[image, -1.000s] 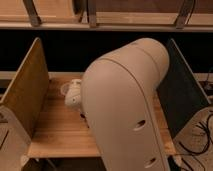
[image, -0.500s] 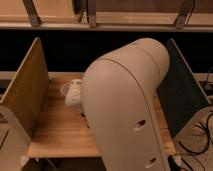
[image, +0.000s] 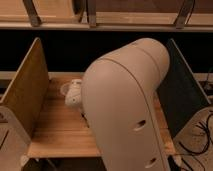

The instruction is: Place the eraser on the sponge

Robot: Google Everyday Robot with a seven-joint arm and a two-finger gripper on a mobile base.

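My arm's large white housing (image: 125, 105) fills the middle of the camera view and blocks most of the wooden table (image: 60, 130). The eraser and the sponge are both hidden or out of view. Only a small white rounded piece and a thin dark finger show of my gripper (image: 73, 93), which pokes out to the left of the arm, low over the table's back left area. Nothing can be seen held in it.
A tall wooden side panel (image: 25, 92) stands along the table's left edge, and a dark panel (image: 184, 95) lines the right edge. A dark recess and a metal shelf rail (image: 105, 25) run behind. Cables (image: 200, 137) lie on the floor at right.
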